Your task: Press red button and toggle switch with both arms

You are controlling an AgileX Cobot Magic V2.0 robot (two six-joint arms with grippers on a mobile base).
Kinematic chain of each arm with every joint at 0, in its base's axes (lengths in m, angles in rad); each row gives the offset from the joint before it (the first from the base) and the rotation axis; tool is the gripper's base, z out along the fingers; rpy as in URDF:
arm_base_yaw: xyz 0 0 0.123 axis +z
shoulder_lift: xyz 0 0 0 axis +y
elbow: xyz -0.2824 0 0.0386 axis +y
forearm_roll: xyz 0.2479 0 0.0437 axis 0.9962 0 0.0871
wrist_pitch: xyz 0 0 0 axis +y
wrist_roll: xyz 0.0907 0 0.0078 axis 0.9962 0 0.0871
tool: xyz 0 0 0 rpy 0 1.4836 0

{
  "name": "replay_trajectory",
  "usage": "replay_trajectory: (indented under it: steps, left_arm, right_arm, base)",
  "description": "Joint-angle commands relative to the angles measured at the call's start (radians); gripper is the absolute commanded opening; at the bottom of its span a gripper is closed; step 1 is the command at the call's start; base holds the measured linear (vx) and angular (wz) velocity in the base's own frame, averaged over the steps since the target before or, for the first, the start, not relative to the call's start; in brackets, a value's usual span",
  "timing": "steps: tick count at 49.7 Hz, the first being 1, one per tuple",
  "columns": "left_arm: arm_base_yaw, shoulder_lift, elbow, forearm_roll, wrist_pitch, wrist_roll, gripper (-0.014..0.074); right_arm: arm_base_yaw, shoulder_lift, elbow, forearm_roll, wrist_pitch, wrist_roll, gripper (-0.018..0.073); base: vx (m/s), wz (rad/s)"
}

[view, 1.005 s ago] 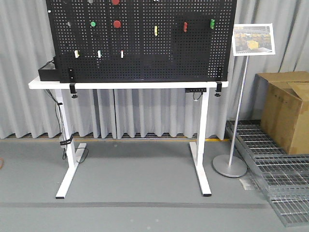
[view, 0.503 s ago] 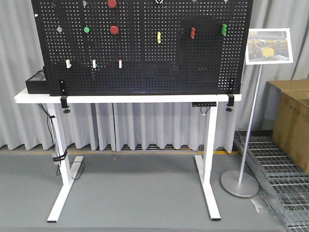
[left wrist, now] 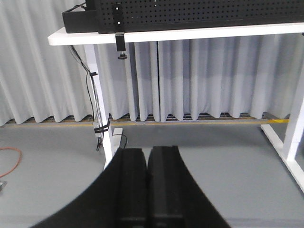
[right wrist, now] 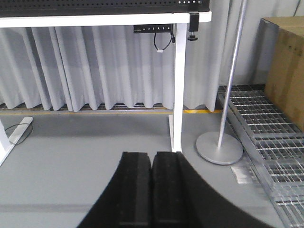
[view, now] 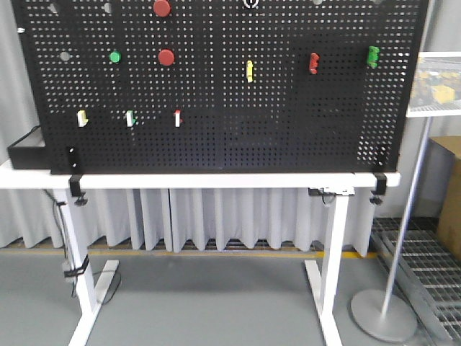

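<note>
Both arms above table height – approach stage, nothing touched yet.
L gripper [left wrist: 147, 190] & R gripper [right wrist: 152, 190]: jaws pressed together, empty; prob. so as to give a blunt tip for poking. Wrist cams see floor, curtain and white table [left wrist: 190, 33] edge. Target red button [view: 166, 57] sits upper left on pegboard [view: 288, 130], beside green button [view: 114, 56]; twin red button [view: 162, 7] above it; white toggle levers [view: 130, 118] in a row below. Both grippers well apart from board.
</note>
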Motion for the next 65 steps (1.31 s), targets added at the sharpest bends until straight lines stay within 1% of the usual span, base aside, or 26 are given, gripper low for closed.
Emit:
replay_trajectory:
  steps: [1,34,65]
  left_arm:
    - [0.001,0.005,0.027,-0.008,-0.08,-0.001,0.0001]
    - [0.001,0.005,0.027,-0.008,-0.08,-0.001,0.0001]
    - [0.001,0.005,0.027,-0.008,-0.08,-0.001,0.0001]
  right_arm:
    - [-0.007,-0.018,0.011,-0.001,-0.081,-0.005,-0.0003]
    - [-0.007,-0.018,0.011,-0.001,-0.081,-0.005,-0.0003]
    - [-0.007,-0.018,0.011,-0.001,-0.081,-0.005,-0.0003]
  base:
    - [0.49,0.01]
    - [0.45,-0.01]
    - [0.2,-0.02]
